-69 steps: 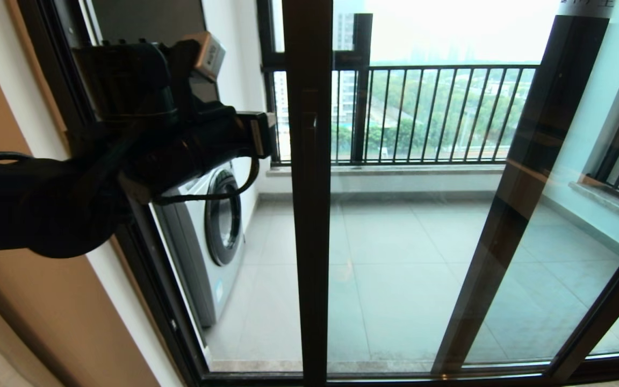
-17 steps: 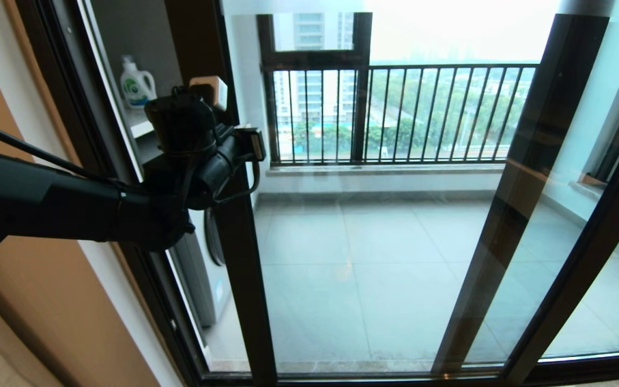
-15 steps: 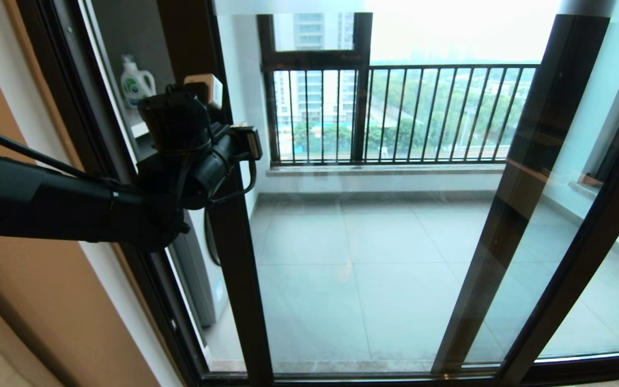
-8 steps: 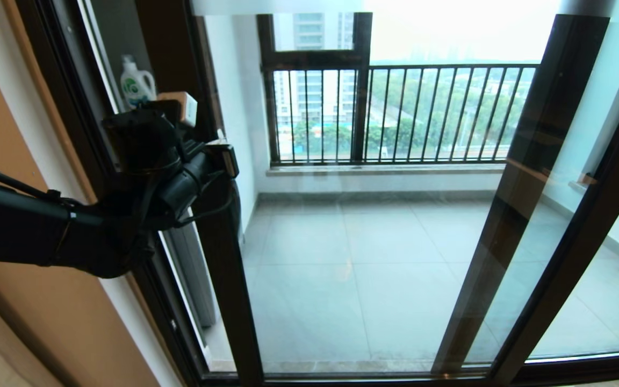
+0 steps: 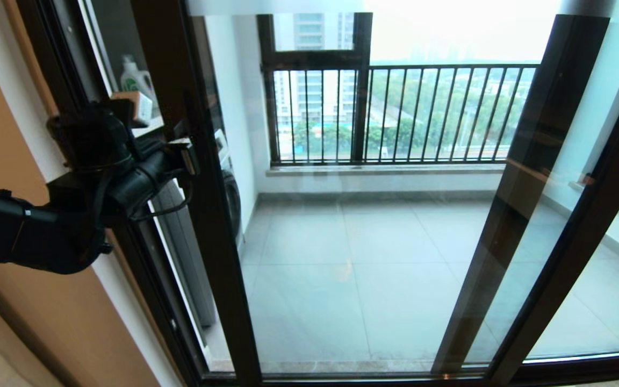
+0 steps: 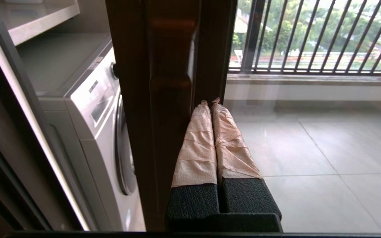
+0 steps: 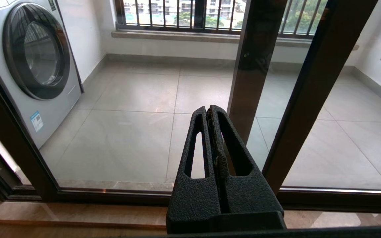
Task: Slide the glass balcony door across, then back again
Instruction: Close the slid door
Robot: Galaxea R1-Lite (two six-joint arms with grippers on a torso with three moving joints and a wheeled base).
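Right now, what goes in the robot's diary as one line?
left tool: shut, tips against glass balcony door stile | door: near left jamb | right tool: shut, idle, low before glass

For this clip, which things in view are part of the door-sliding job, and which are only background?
Part of the job:
glass balcony door
left gripper, shut, tips against the door's stile
right gripper, shut, idle

Just background:
washing machine
detergent bottle
balcony railing

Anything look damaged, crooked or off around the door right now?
Nothing stands out. The glass balcony door looks intact, and its stile runs straight. The left gripper, shut, fingers wrapped in tape, presses beside the stile. The right gripper hangs shut, clear of the frame.
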